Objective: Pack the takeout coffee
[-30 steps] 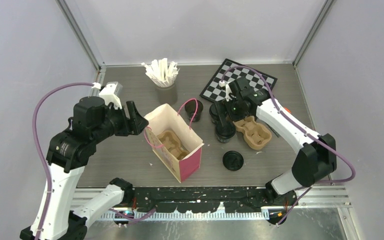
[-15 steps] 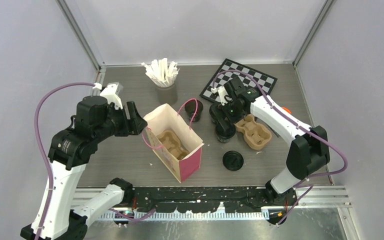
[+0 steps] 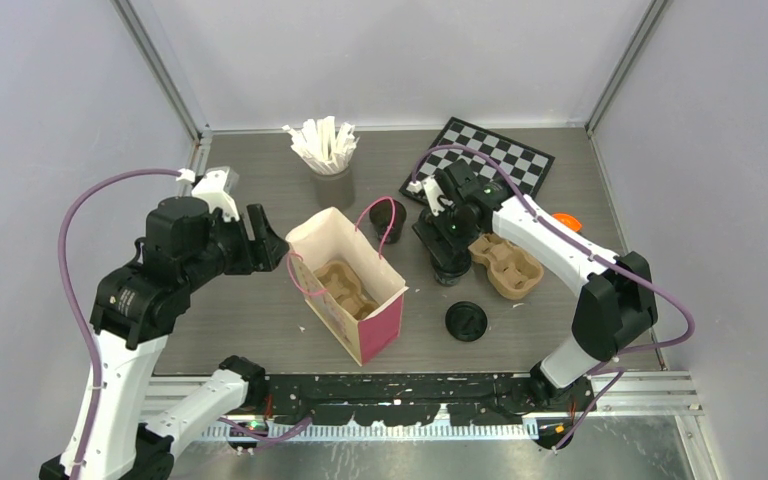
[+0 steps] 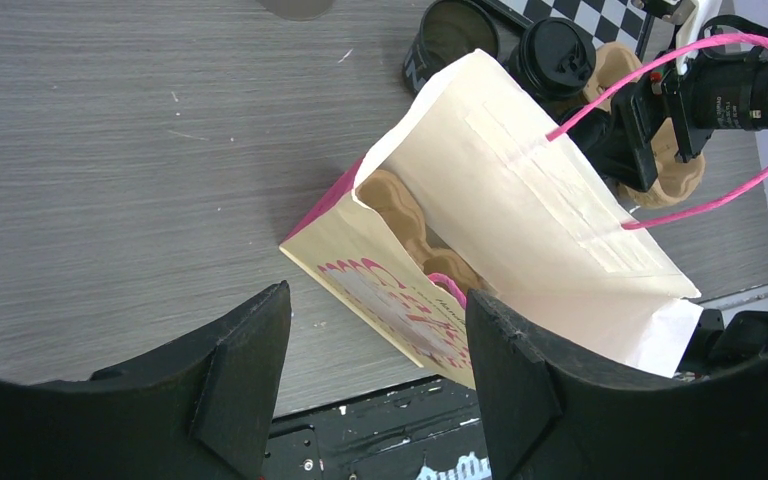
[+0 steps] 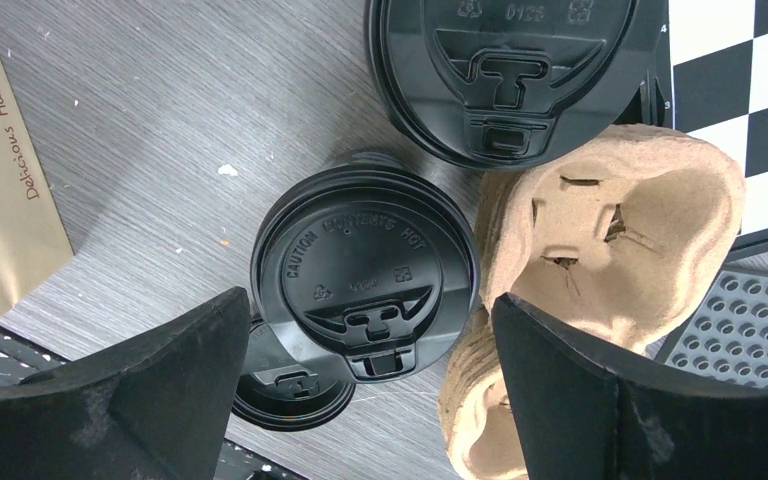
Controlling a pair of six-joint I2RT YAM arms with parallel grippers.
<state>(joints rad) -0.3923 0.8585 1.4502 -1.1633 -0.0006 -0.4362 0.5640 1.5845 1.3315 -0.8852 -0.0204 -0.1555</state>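
Grey wood-grain desk (image 3: pixel 250 320) carries everything. At its middle the open paper bag (image 3: pixel 378 322) holds only a pulp carrier (image 3: pixel 343 283), so I judge the packing barely begun. The left pincer (image 4: pixel 377 305) hangs open at the bag's left side, gripping nothing. The right pincer (image 5: pixel 370 330), right of the bag, gapes wide astride a lidded cup (image 5: pixel 365 270) without clasping it. Another lidded cup (image 5: pixel 505 70) stands just beyond. An unlidded cup (image 3: pixel 388 215) waits behind the bag, and a loose lid (image 3: pixel 466 321) lies to the bag's right-front. Every cup remains outside the bag.
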